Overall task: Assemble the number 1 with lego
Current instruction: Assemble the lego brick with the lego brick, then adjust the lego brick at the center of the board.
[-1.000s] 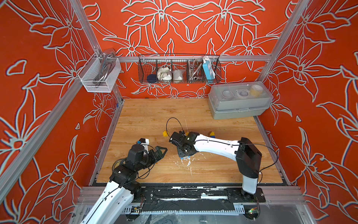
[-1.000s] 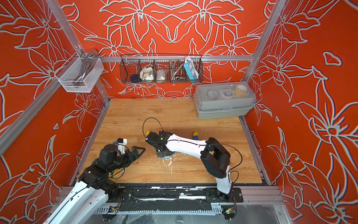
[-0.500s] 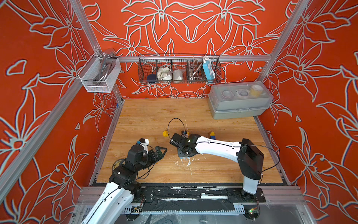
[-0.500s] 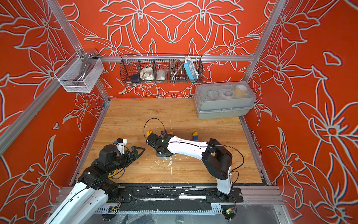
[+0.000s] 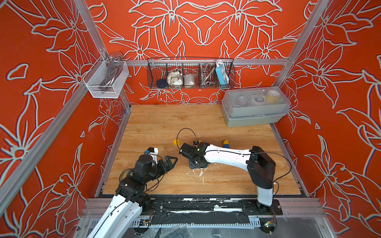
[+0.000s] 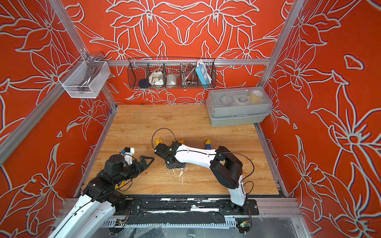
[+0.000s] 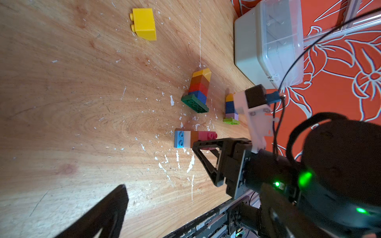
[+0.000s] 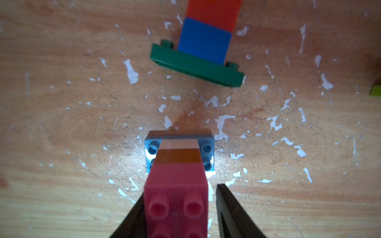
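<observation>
Flanking the pink-topped stack, jaws of the right gripper stand slightly parted, likely freeing it; the left gripper gapes empty.

pink brick cropped at edge, lime plate mostly cropped

My right arm, left arm: white shells on long links, black blocky joint housings. Fingers black, triangular, openwork. Thin black cable loops off my right wrist. Green lights there; white camera bracket, blue plug.
</observation>
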You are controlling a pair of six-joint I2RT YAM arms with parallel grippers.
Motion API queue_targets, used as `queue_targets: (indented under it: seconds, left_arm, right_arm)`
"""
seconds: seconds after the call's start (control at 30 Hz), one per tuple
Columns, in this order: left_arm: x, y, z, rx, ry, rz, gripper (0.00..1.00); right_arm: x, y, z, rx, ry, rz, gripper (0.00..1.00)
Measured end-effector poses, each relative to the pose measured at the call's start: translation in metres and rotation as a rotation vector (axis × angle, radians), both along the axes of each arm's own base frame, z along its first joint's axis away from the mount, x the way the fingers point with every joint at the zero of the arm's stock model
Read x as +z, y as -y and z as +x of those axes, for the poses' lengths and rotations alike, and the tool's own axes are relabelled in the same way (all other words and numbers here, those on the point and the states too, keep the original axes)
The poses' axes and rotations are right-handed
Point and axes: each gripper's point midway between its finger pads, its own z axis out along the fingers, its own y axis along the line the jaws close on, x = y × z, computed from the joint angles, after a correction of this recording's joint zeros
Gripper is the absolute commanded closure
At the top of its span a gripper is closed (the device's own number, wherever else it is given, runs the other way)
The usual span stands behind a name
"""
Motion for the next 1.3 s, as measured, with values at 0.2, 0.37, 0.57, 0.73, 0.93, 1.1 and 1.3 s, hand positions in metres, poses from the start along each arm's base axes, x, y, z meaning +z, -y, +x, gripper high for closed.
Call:
queue_targets:
  seconds: [0.2, 0.37, 0.57, 0.73, 0.93, 1.1, 1.3]
  left_arm:
    - [0.003, 0.000, -0.001, 0.000, 0.013, -0.004, 0.00]
    - [0.002, -0.001, -0.002, 0.001, 0.011, -0.003, 0.00]
    - [-0.008, -0.007, -0.004, 0.031, -0.042, 0.023, 0.00]
    - [-0.019, -0.016, 0.012, 0.129, -0.228, 0.039, 0.00]
    - [-0.063, -0.023, 0.042, 0.350, -0.599, -0.069, 0.01]
    - [-0.067, -0.022, 0.081, 0.489, -0.736, -0.104, 0.08]
    - [-0.016, -0.030, 0.176, 0.467, -0.602, 0.111, 0.16]
  right_arm:
    - [0.012, 0.002, 0.000, 0.008, -0.008, -0.024, 0.38]
    - [0.038, -0.001, 0.003, 0.013, 0.023, 0.019, 0.37]
    - [0.084, 0.007, 0.002, 0.052, 0.104, 0.118, 0.37]
    - [0.113, 0.035, -0.004, 0.120, 0.193, 0.164, 0.37]
    - [0.106, 0.079, -0.008, 0.174, 0.283, 0.085, 0.37]
    - [0.101, 0.107, -0.008, 0.209, 0.345, 0.039, 0.37]
    - [0.102, 0.130, -0.002, 0.204, 0.404, 0.066, 0.37]
